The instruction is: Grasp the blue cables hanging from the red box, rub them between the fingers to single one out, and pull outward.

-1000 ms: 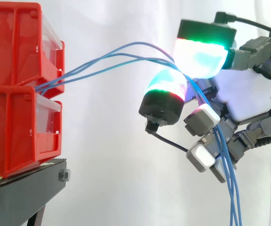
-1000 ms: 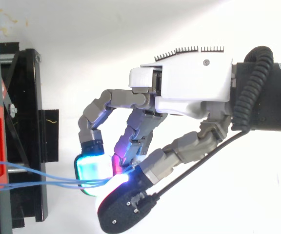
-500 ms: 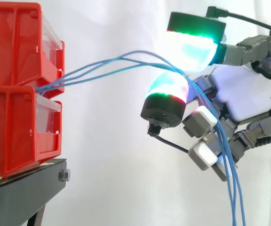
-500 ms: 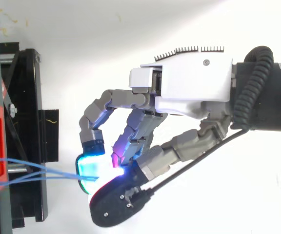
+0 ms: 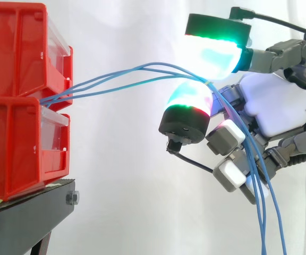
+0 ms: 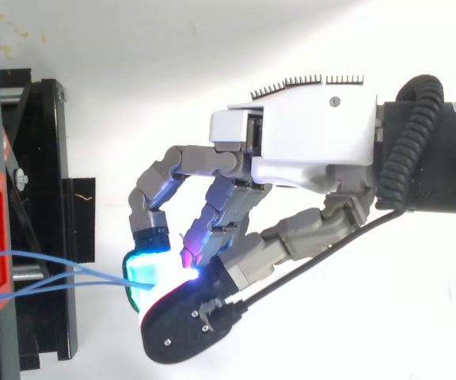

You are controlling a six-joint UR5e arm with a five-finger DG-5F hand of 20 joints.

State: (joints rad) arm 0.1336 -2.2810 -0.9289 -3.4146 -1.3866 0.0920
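My hand (image 5: 280,106) hovers well out from the red box (image 5: 15,53), level with its upper tier. My fingers are curled, and I pinch the blue cables (image 5: 62,91) between two glowing pads (image 5: 211,53). The cables leave the box at the seam between its stacked tiers and arch away from it into my pinch. They then drop loosely past my palm on the side away from the box.

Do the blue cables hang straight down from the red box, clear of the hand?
No: the blue cables arc sideways from the red box and pass between the hand's glowing pads before dropping.
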